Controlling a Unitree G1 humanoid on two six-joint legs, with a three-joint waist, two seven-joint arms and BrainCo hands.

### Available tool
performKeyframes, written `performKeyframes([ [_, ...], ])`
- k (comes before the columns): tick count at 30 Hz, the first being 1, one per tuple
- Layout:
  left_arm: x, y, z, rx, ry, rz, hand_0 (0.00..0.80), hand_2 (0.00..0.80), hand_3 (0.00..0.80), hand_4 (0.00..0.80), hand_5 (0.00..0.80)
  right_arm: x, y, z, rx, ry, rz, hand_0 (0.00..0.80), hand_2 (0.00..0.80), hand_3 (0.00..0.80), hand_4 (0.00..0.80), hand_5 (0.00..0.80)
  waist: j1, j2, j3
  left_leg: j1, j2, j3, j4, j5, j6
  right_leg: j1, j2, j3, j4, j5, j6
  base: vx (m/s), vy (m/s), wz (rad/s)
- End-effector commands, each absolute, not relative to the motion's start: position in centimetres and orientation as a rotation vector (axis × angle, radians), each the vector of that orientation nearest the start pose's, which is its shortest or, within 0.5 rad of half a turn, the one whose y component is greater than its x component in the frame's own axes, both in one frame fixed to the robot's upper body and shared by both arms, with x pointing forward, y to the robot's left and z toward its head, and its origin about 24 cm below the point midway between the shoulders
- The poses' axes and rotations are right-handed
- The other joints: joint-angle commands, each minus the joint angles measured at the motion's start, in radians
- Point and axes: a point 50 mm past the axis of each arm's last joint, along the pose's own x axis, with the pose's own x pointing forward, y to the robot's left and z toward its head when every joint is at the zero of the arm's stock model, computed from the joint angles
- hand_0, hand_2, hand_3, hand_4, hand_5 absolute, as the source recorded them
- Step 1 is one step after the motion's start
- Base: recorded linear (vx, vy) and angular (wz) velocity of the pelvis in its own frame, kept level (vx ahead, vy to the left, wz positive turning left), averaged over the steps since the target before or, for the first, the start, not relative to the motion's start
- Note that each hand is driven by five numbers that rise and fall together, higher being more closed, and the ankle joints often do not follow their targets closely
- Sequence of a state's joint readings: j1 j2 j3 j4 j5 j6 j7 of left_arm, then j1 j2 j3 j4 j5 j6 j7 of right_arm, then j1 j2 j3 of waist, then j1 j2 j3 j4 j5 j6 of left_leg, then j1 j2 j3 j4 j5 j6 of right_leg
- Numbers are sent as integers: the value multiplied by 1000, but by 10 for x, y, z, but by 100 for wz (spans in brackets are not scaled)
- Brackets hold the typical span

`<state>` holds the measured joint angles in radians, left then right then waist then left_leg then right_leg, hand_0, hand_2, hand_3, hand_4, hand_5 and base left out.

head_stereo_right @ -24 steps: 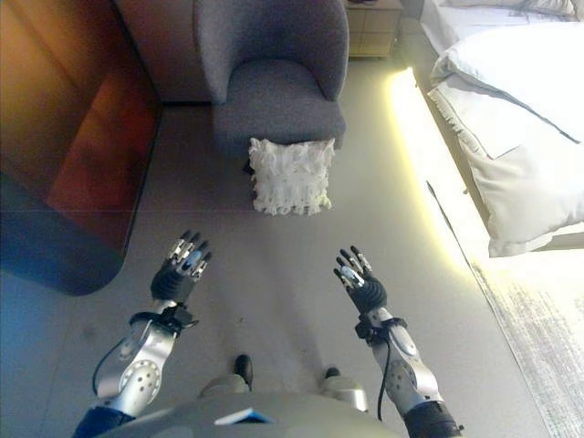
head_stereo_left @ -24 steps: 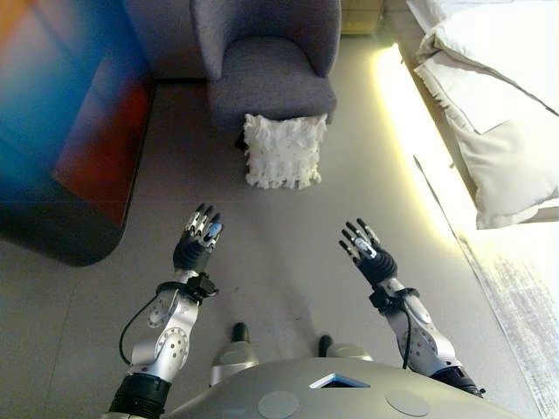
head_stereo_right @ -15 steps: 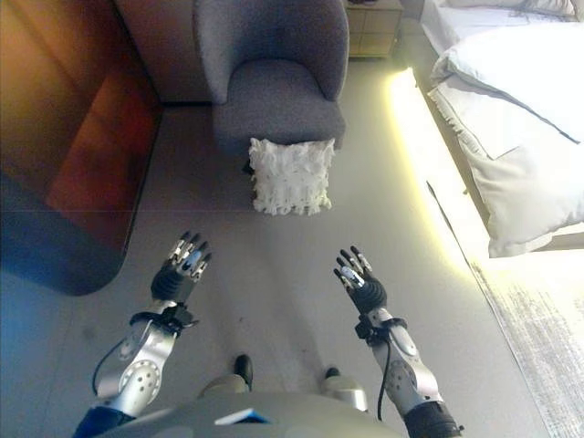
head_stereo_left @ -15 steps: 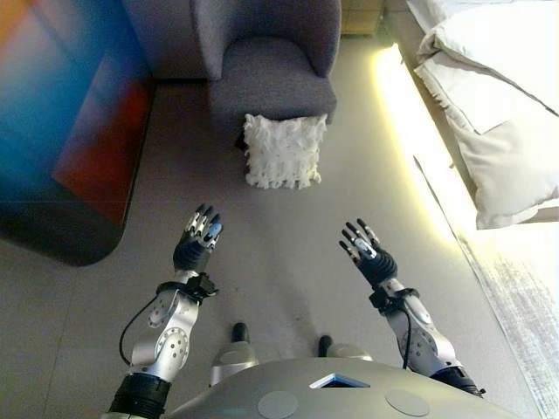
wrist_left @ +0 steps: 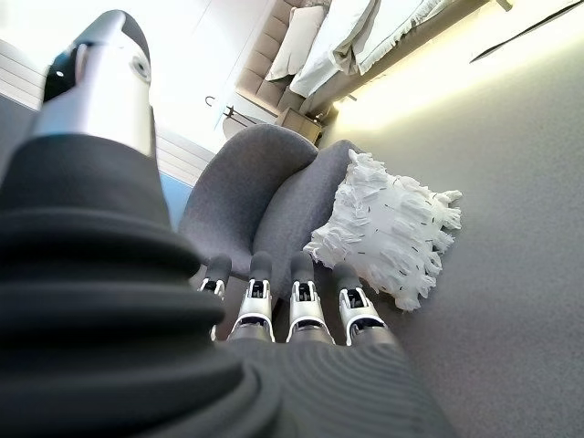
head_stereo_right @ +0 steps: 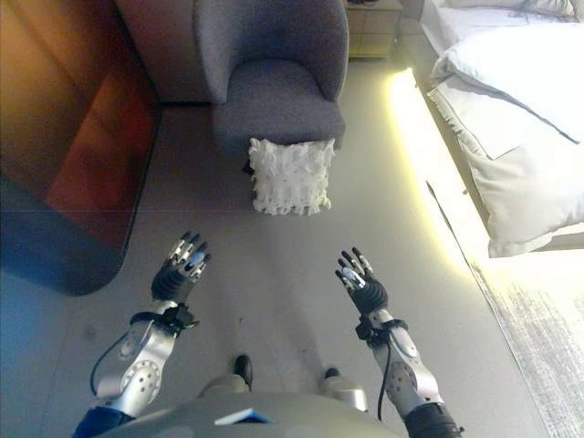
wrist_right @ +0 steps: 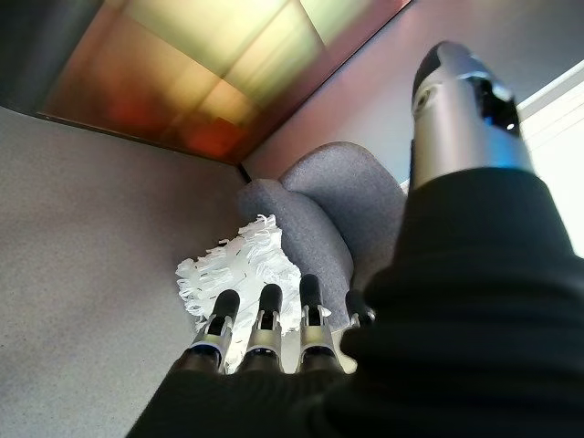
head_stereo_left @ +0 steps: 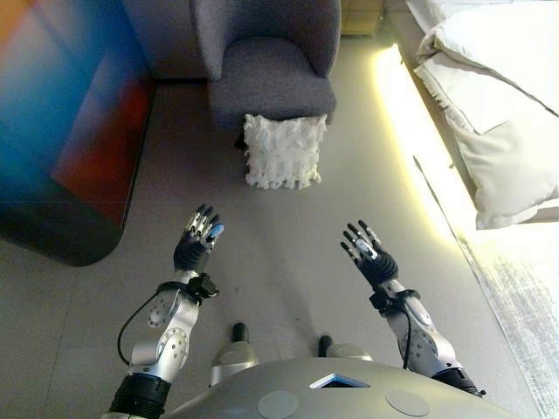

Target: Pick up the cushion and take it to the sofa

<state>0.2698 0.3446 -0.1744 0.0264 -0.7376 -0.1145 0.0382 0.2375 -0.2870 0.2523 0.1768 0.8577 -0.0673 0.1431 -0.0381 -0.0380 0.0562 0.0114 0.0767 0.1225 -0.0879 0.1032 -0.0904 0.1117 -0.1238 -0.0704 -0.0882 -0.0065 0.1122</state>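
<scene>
A: On the floor at the far middle, the white ruffled cushion [head_stereo_left: 282, 150] leans against the front of the grey armchair [head_stereo_left: 269, 61]. Which step is shown?

B: The approach, judging by the gap. The left hand [head_stereo_left: 197, 243] and right hand [head_stereo_left: 369, 256] hover well short of it, fingers straight and spread, holding nothing.

A: What does the next move require?

B: Probably stepping closer and bringing one hand to each side of the cushion.

No clear change is seen: the left hand [head_stereo_left: 195, 248] has stayed where it was, and the right hand [head_stereo_left: 374, 260] likewise, both still short of the cushion [head_stereo_left: 283, 150] at twelve o'clock.
</scene>
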Motion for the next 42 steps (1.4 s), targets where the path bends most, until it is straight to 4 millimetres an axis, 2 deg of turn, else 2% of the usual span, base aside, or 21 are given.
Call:
performKeyframes([
  [1, 200, 200, 9, -368, 134, 21, 0, 0, 0, 0, 0, 196, -166, -22, 632, 241, 126, 0, 0, 0, 0, 0, 13, 10, 13, 31, -66, 23, 63, -147, 80, -76, 34, -36, 49, 21, 15, 39, 40, 0],
  [6, 196, 200, 7, -372, 141, 22, 0, 0, 0, 0, 0, 193, -166, -22, 626, 243, 125, 0, 0, 0, 0, 0, 16, 12, 18, 21, -72, 23, 78, -153, 87, -86, 22, -45, 75, 11, 18, 36, 50, 0],
  [10, 200, 201, 8, -373, 133, 33, 0, 0, 0, 0, 0, 198, -165, -21, 629, 229, 124, 0, 0, 0, 0, 0, 17, 17, 38, 2, -78, 21, 99, -158, 96, -114, 10, -42, 113, 6, 23, -14, 77, 0],
  [14, 203, 204, 11, -361, 125, 32, 0, 0, 0, 0, 0, 203, -162, -18, 638, 219, 123, 0, 0, 0, 0, 0, 22, 25, 57, -19, -82, 20, 137, -170, 113, -137, -9, -36, 207, -26, 31, 10, 98, 0],
  [16, 204, 204, 13, -352, 119, 17, 0, 0, 0, 0, 0, 204, -159, -16, 646, 204, 118, 0, 0, 0, 0, 0, 26, 26, 65, -41, -90, 24, 163, -180, 135, -167, -27, -38, 317, -28, 41, -9, 124, -1],
  [17, 205, 205, 14, -347, 114, 3, 0, 0, 0, 0, 0, 204, -159, -16, 648, 190, 110, 0, 0, 0, 0, 0, 31, 35, 74, -54, -93, 29, 170, -183, 152, -208, -44, -51, 466, 0, 42, -26, 154, 4],
  [18, 206, 206, 14, -343, 116, -2, 0, 0, 0, 0, 0, 204, -159, -15, 646, 182, 103, 0, 0, 0, 0, 0, 33, 42, 80, -60, -93, 31, 172, -184, 158, -244, -57, -53, 544, 20, 39, -40, 197, 3],
  [20, 208, 205, 11, -340, 133, 1, 0, 0, 0, 0, 0, 203, -158, -15, 655, 170, 90, 0, 0, 0, 0, 0, 23, 74, 109, -65, -78, 27, 185, -181, 159, -364, -64, -28, 766, 63, 15, -11, 190, 5],
  [21, 210, 205, 10, -346, 136, 0, 0, 0, 0, 0, 0, 201, -159, -16, 659, 174, 84, 0, 0, 0, 0, 0, 18, 78, 115, -62, -78, 25, 189, -181, 154, -390, -67, -22, 783, 85, 13, 90, 131, 21],
  [22, 211, 206, 9, -359, 140, -11, 0, 0, 0, 0, 0, 198, -161, -19, 661, 187, 70, 0, 0, 0, 0, 0, 10, 77, 117, -52, -83, 24, 189, -184, 146, -402, -79, -23, 749, 107, 13, 217, 22, 27],
  [24, 210, 206, 11, -364, 144, -23, 0, 0, 0, 0, 0, 189, -167, -24, 655, 213, 47, 0, 0, 0, 0, 0, -15, 62, 116, -26, -102, 7, 195, -207, 136, -387, -88, 3, 572, 128, 20, 285, -83, 24],
  [26, 210, 204, 12, -357, 144, -37, 0, 0, 0, 0, 0, 183, -173, -27, 651, 216, 36, 0, 0, 0, 0, 0, -44, 33, 119, -7, -126, -13, 214, -249, 123, -374, -109, 41, 334, 171, 49, 308, -191, 32],
  [27, 210, 203, 12, -353, 143, -40, 0, 0, 0, 0, 0, 183, -174, -28, 651, 213, 37, 0, 0, 0, 0, 0, -52, 27, 124, 0, -129, -18, 221, -265, 120, -367, -116, 47, 274, 190, 61, 369, -235, 23],
  [28, 210, 203, 11, -345, 142, -45, 0, 0, 0, 0, 0, 185, -177, -28, 654, 207, 32, 0, 0, 0, 0, 0, -61, 14, 125, 15, -136, -21, 221, -283, 111, -380, -136, 46, 130, 224, 85, 350, -200, 26],
  [30, 209, 206, 11, -339, 151, -39, 0, 0, 0, 0, 0, 188, -180, -27, 662, 208, 33, 0, 0, 0, 0, 0, -65, 12, 133, 37, -126, -18, 230, -304, 107, -376, -141, 24, 37, 254, 100, 381, -192, 36],
  [33, 202, 210, 7, -322, 168, -40, 0, 0, 0, 0, 0, 187, -181, -26, 671, 215, 39, 0, 0, 0, 0, 0, -63, -2, 137, 65, -117, -21, 266, -346, 115, -407, -157, 0, 1, 274, 108, 405, -187, 32],
  [35, 196, 210, 5, -307, 174, -48, 0, 0, 0, 0, 0, 183, -179, -27, 667, 223, 44, 0, 0, 0, 0, 0, -68, -18, 137, 85, -118, -29, 305, -393, 119, -397, -163, 12, 48, 301, 100, 404, -173, 33],
  [37, 192, 211, 5, -304, 175, -54, 0, 0, 0, 0, 0, 181, -181, -28, 650, 231, 50, 0, 0, 0, 0, 0, -73, -20, 130, 94, -105, -31, 324, -410, 123, -398, -158, 30, 134, 264, 94, 405, -172, 24],
  [39, 191, 211, 4, -321, 184, -30, 0, 0, 0, 0, 0, 179, -180, -30, 630, 252, 58, 0, 0, 0, 0, 0, -79, -20, 111, 113, -77, -22, 346, -425, 107, -393, -158, 40, 158, 252, 95, 427, -199, 10],
  [40, 190, 212, 4, -338, 189, -14, 0, 0, 0, 0, 0, 179, -179, -29, 626, 260, 72, 0, 0, 0, 0, 0, -83, -18, 103, 133, -55, -15, 348, -423, 98, -392, -148, 45, 184, 238, 97, 431, -218, 1],
  [42, 184, 216, 1, -358, 207, 28, 0, 0, 0, 0, 0, 178, -176, -27, 609, 285, 94, 0, 0, 0, 0, 0, -89, -4, 77, 180, 10, -10, 350, -340, 66, -400, -110, 47, 252, 196, 84, 427, -235, 2],
])
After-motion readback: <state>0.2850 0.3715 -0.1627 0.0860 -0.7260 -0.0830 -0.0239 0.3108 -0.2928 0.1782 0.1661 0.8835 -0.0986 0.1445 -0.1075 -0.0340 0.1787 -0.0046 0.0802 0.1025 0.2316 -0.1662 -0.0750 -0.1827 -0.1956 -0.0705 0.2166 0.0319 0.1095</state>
